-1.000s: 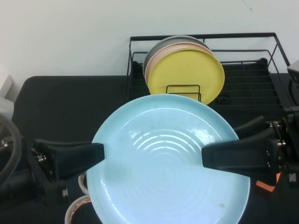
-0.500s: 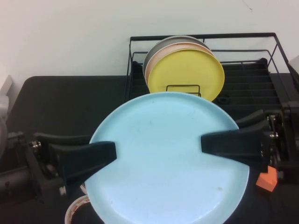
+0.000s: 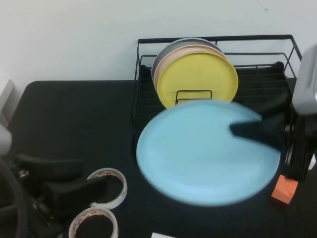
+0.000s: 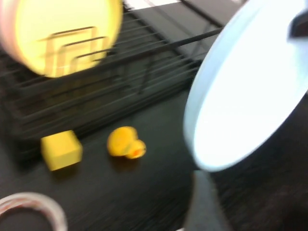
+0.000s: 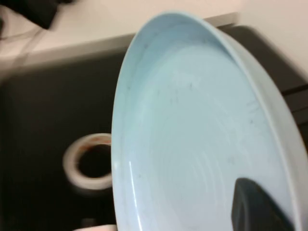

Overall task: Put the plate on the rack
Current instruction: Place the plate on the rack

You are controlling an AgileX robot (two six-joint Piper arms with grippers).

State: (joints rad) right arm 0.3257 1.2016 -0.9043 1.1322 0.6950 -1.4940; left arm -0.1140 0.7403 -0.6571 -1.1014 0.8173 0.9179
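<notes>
The light blue plate (image 3: 203,153) hangs tilted above the table, just in front of the black wire rack (image 3: 262,84). My right gripper (image 3: 245,130) is shut on the plate's right rim, one dark finger (image 5: 255,207) lying on its upper face. The plate also shows in the right wrist view (image 5: 192,130) and in the left wrist view (image 4: 250,86). My left gripper (image 3: 94,177) is high above the table at the front left, open and empty, well clear of the plate. The rack (image 4: 106,91) lies beyond it in the left wrist view.
A yellow plate (image 3: 198,79), a pink plate (image 3: 166,62) and a grey plate (image 3: 161,54) stand upright in the rack's left part. Two tape rolls (image 3: 109,186) (image 3: 94,223) lie at the front left. An orange block (image 3: 285,191) lies at the right. A yellow block (image 4: 60,149) and a yellow duck (image 4: 125,142) lie by the rack.
My left gripper has let go of the plate and drawn back to the left. My right gripper alone has carried the plate right and toward the rack, uncovering the tape rolls.
</notes>
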